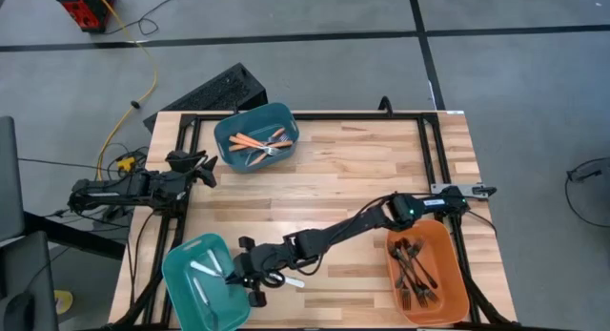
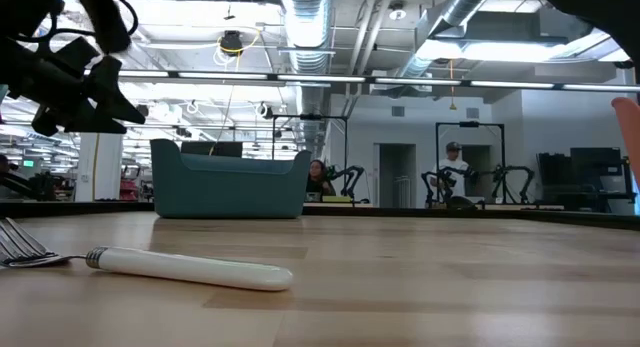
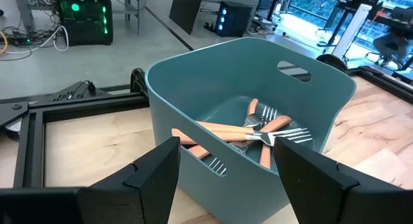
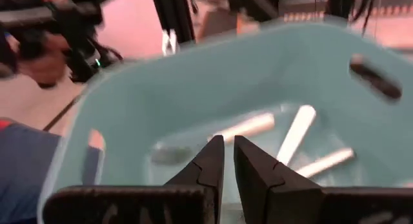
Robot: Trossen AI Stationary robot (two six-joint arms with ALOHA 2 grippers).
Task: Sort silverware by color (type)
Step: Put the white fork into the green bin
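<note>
Right gripper (image 1: pixel 250 277) at near teal bin (image 1: pixel 181 274) rim, fingers almost pressed together, apparently empty. White fork (image 2: pixel 150 264) flat on table just beside it, outside bin. Light, stiff, slick handle: pinch mid-handle. Left gripper (image 3: pixel 222 175) spread, waits facing far bin (image 3: pixel 322 82).

Even overhead light is falling across the wooden table (image 1: pixel 362 169) with only soft shadows under the arms, ceiling strip lamps (image 2: pixel 500 49) are glaring in the low view, and the right wrist view is smearing the teal bin (image 4: pixel 213 88) with motion blur.
</note>
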